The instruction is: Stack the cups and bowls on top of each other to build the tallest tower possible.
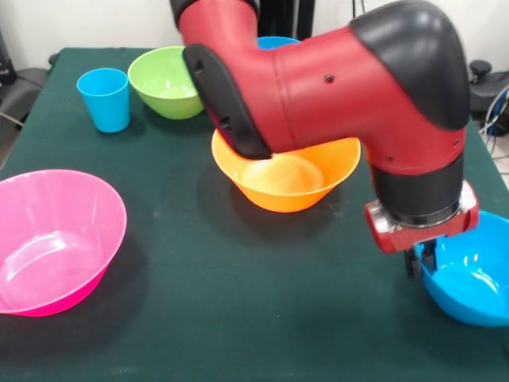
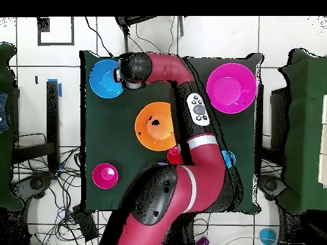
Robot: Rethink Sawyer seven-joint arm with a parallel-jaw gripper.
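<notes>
My gripper [image 1: 420, 261] hangs at the near right of the table. Its dark fingers stand on either side of the left rim of a blue bowl [image 1: 471, 278], closed on it. In the overhead view this blue bowl [image 2: 103, 78] lies at the top left, and the wrist [image 2: 132, 69] hides the gripper. The big orange bowl [image 1: 286, 181] sits empty mid-table under the arm; it also shows in the overhead view [image 2: 155, 126]. The large pink bowl [image 1: 56, 239] is near left. The lime green bowl [image 1: 163, 79] and light blue cup [image 1: 104, 97] stand far left. No tower stands.
A second blue bowl [image 1: 277, 41] peeks out behind the arm at the far side. The overhead view shows a red piece [image 2: 174, 154] beside the arm and a small magenta-looking bowl [image 2: 105, 175] near the robot's base. The arm [image 1: 318, 87] spans the table's middle.
</notes>
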